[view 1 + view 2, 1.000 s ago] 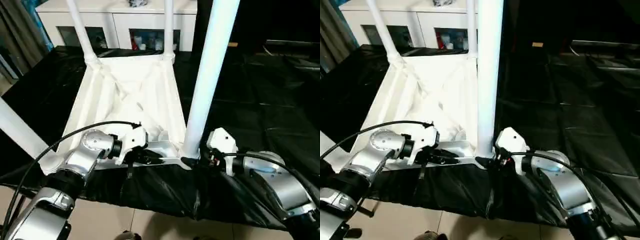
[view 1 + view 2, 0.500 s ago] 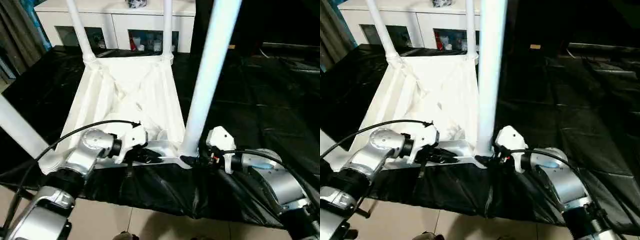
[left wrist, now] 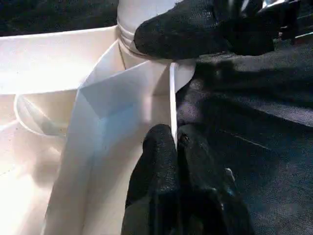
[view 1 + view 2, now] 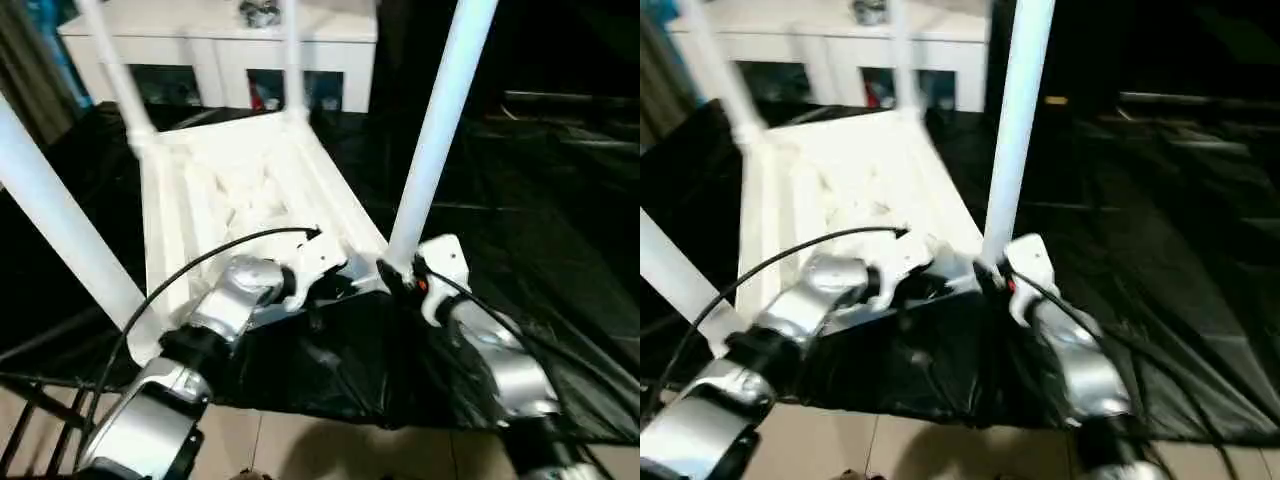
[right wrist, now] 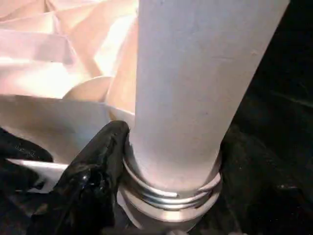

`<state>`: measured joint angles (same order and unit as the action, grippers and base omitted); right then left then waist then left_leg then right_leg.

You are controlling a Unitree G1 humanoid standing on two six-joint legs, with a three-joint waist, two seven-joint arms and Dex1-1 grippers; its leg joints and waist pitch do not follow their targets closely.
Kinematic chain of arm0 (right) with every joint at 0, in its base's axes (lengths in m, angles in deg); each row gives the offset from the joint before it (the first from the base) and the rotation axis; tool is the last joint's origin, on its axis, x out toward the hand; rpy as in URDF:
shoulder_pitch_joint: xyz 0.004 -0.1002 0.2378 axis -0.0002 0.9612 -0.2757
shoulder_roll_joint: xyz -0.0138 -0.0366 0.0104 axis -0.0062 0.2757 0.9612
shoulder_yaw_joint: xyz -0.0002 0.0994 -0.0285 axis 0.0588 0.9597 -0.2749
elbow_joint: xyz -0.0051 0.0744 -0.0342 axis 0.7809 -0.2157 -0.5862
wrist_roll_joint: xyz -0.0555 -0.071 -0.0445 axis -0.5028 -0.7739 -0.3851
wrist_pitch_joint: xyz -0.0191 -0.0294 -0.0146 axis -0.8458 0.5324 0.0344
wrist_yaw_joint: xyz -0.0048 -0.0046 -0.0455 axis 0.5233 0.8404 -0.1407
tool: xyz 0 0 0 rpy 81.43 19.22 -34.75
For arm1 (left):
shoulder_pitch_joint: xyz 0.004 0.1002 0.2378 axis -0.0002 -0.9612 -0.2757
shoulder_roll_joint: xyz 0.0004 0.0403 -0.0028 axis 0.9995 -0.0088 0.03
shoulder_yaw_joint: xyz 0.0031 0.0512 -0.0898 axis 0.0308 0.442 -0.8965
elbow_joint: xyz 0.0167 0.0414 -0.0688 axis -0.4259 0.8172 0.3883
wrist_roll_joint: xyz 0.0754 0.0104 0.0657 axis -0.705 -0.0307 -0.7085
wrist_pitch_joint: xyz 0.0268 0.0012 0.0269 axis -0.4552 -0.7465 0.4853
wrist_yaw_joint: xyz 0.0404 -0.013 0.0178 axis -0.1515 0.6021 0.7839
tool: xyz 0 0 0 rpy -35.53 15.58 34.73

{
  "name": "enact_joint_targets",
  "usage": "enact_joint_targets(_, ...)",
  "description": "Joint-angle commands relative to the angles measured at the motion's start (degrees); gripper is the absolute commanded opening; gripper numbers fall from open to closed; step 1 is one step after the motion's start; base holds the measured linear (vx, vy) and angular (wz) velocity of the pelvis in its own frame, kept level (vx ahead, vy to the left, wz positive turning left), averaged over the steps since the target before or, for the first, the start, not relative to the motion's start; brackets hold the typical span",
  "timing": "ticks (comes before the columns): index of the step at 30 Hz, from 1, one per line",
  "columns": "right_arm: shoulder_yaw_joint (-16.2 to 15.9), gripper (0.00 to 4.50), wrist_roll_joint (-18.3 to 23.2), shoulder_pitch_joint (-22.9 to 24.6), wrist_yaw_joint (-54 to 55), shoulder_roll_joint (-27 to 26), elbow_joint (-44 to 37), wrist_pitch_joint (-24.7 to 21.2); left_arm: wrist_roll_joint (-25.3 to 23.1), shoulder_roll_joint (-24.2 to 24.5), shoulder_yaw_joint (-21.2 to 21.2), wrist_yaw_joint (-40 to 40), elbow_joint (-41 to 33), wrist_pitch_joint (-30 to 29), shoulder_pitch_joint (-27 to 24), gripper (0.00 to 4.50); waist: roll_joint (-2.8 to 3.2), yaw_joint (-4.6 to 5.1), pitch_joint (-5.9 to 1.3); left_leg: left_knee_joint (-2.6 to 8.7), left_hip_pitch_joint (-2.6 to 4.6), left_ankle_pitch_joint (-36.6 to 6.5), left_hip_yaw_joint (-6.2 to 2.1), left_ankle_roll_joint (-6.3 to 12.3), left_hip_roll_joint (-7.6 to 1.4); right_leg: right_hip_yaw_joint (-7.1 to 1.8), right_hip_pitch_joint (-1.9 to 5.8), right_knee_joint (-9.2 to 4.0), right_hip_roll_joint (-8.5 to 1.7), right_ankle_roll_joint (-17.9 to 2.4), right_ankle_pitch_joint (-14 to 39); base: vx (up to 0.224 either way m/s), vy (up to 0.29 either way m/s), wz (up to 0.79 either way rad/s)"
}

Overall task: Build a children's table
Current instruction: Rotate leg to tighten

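Observation:
The white children's table (image 4: 240,190) lies upside down on black sheeting, its legs pointing up. My left gripper (image 4: 335,285) is shut on the thin near rim (image 3: 172,98), one black finger (image 3: 156,161) on each side of the wall. Beside it, my right gripper (image 4: 395,275) is closed around the base of the near-right leg (image 4: 435,130). In the right wrist view a black finger (image 5: 93,166) presses against that leg (image 5: 195,88), just above its threaded collar (image 5: 166,191). The near-left leg (image 4: 60,220) and the far legs (image 4: 110,70) stand in their sockets.
Black sheeting (image 4: 540,200) covers the work surface to the right and hangs over the near edge. A white cabinet with glass doors (image 4: 215,50) stands behind the table. Pale floor tiles (image 4: 330,450) show below the sheet.
The table's near-right corner has swung away from me with both grippers still on it, and the top now sits turned. The view has also shifted. Neither grip has changed.

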<state>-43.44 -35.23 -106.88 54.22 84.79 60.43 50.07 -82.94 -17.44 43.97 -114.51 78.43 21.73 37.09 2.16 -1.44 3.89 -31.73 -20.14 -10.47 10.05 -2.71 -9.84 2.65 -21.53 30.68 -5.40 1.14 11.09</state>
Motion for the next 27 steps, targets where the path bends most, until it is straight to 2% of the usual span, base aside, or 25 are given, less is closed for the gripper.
enact_joint_targets(1,-8.21,3.19,1.81,-0.57,-5.48,-5.42,0.16,0.89,-1.13,-4.85,6.29,-0.94,1.42,-0.4,-0.82,0.0,0.17,0.75,-1.52,5.32,1.08,-33.14,-2.28,-1.81,-2.65,-0.97,-0.11,-5.11,-2.79,-4.93,33.67,0.0,0.0,0.0)
enact_joint_targets(2,-7.53,3.19,2.49,-0.38,-5.75,-5.29,-0.19,1.11,-1.0,-4.37,6.24,-1.51,1.04,-0.42,-1.09,0.0,0.13,0.75,-1.47,5.37,1.07,-33.4,-2.22,-1.83,-2.69,-1.05,-0.18,-5.04,-2.74,-5.34,32.73,0.0,0.0,0.0)
enact_joint_targets(3,-6.86,3.33,3.28,0.05,-6.9,-4.87,-0.89,1.3,-1.04,-3.83,6.06,-2.2,0.82,0.03,-1.33,0.0,-0.23,0.66,-1.59,5.38,1.06,-33.06,-2.02,-1.6,-2.72,-1.33,-0.19,-4.8,-2.78,-6.63,30.3,0.0,0.0,0.0)
enact_joint_targets(5,-6.11,3.5,3.95,0.82,-9.34,-3.05,-2.19,2.07,-0.89,-2.72,5.36,-3.22,0.55,0.83,-1.67,0.0,-0.03,0.47,-1.66,5.35,0.96,-32.11,-1.83,-1.28,-2.78,-1.64,-0.15,-4.57,-2.87,-7.65,28.29,0.0,0.0,0.0)
enact_joint_targets(8,-5.45,3.76,4.85,1.65,-14.15,0.72,-3.7,2.72,0.15,-1.33,4.05,-5.25,0.4,2.02,-1.9,0.0,-0.2,0.23,-1.93,5.26,0.61,-29.25,-1.43,-0.68,-2.87,-1.96,0.22,-4.04,-2.81,-9.24,23.61,0.017,-0.002,0.0)
enact_joint_targets(9,-5.25,3.84,5.31,1.96,-16.36,2.26,-4.29,2.74,0.59,-0.71,3.66,-6.59,0.32,3.55,-1.98,0.0,-0.33,-0.21,-2.27,4.99,0.23,-24.85,-1.04,0.62,-2.95,-2.29,0.61,-3.45,-2.85,-10.84,18.44,0.055,-0.018,0.03)
enact_joint_targets(11,-5.29,4.02,5.63,2.53,-20.18,5.46,-5.36,2.61,1.43,0.19,2.79,-8.52,0.01,3.76,-2.08,0.0,-0.41,-0.45,-2.54,4.5,-0.06,-19.79,-0.55,2.13,-2.95,-2.4,0.99,-2.79,-2.89,-12.66,13.16,0.027,-0.009,0.01)
enact_joint_targets(12,-5.37,4.02,5.96,2.82,-22.14,6.92,-5.82,2.46,2.12,0.89,2.65,-10.75,-0.35,5.67,-2.28,0.0,-0.69,-0.57,-2.49,4.23,-0.02,-18.4,-0.24,3.37,-2.87,-2.36,0.88,-2.92,-2.93,-13.19,13.56,0.053,-0.042,0.07)
enact_joint_targets(13,-5.42,4.02,6.01,2.89,-22.61,7.28,-5.93,2.47,2.27,1.05,2.58,-11.15,-0.46,5.72,-2.31,0.0,-0.65,-0.64,-2.52,4.11,0.02,-18.09,-0.19,3.7,-2.9,-2.37,0.83,-2.9,-2.98,-13.32,14.42,0.053,-0.042,0.07)
enact_joint_targets(14,-5.85,4.02,6.77,3.52,-26.58,10.05,-6.95,2.2,3.17,2.39,2.23,-14.06,-0.96,7.42,-2.38,0.0,-0.68,-0.64,-2.54,4.01,-0.01,-17.66,-0.08,3.89,-2.89,-2.46,0.76,-2.94,-3.0,-13.36,15.06,0.057,-0.052,0.09)
enact_joint_targets(16,-6.35,4.02,7.48,4.05,-29.85,12.2,-7.82,1.87,3.62,3.46,2.04,-16.05,-1.03,9.07,-2.26,0.0,-0.56,-1.21,-2.67,3.66,-0.05,-15.08,0.02,4.82,-3.09,-2.52,0.83,-2.43,-2.9,-14.17,13.05,0.061,-0.054,0.08)
enact_joint_targets(18,-7.55,4.02,7.68,4.81,-34.21,14.96,-8.83,2.01,4.18,4.91,1.95,-19.22,-1.0,10.1,-2.0,0.0,-0.45,-1.63,-3.06,3.27,-0.35,-10.72,0.16,5.56,-3.25,-2.21,1.35,-1.42,-2.78,-15.76,6.72,0.029,-0.023,0.02)
enact_joint_targets(20,-8.16,4.02,7.63,5.07,-36.73,16.59,-8.97,2.31,4.87,5.82,1.8,-21.55,-1.07,10.68,-1.85,0.0,-0.43,-1.86,-3.16,3.04,-0.42,-8.83,0.34,5.95,-3.32,-2.03,1.46,-0.92,-2.64,-16.36,3.74,0.0,0.0,0.0)
enact_joint_targets(21,-8.1,4.02,7.71,5.05,-37.76,16.99,-8.92,2.33,5.13,6.14,1.78,-22.43,-1.03,10.89,-1.76,0.0,-0.33,-2.0,-3.35,2.72,-0.42,-6.43,0.53,6.65,-3.45,-1.91,1.49,-0.26,-2.55,-17.41,-0.83,0.0,0.0,0.0)
enact_joint_targets(23,-8.04,4.02,7.68,4.78,-39.54,17.95,-8.64,2.48,6.13,6.98,1.95,-25.37,-1.79,11.09,-2.05,0.0,-0.5,-2.09,-3.64,2.25,-0.59,-4.71,0.63,7.35,-3.29,-1.9,1.56,0.35,-2.45,-18.17,-4.86,0.0,0.0,0.0)
enact_joint_targets(24,-7.99,4.02,7.71,4.62,-40.24,18.36,-8.48,2.56,6.59,7.37,2.09,-26.86,-2.22,11.16,-2.26,0.0,-0.39,-2.2,-3.73,2.05,-0.69,-4.12,0.64,8.03,-3.29,-1.84,1.45,0.62,-2.48,-18.56,-6.14,0.0,0.0,0.0)
enact_joint_targets(26,-7.95,4.02,7.85,4.41,-41.03,18.78,-8.29,2.53,6.84,7.8,2.3,-28.09,-2.58,11.05,-2.42,0.0,-0.23,-2.23,-3.6,2.08,-0.68,-4.79,0.7,8.42,-3.4,-1.75,1.24,0.54,-2.46,-18.69,-5.51,0.0,0.0,0.0)
enact_joint_targets(27,-7.83,4.02,8.25,4.07,-42.15,19.24,-8.11,2.24,6.91,8.36,2.6,-29.4,-2.79,11.59,-2.55,0.0,-0.27,-2.17,-3.2,2.43,-0.63,-8.21,0.71,7.6,-3.5,-1.74,1.21,0.01,-2.54,-18.32,-0.49,0.0,0.0,0.0)
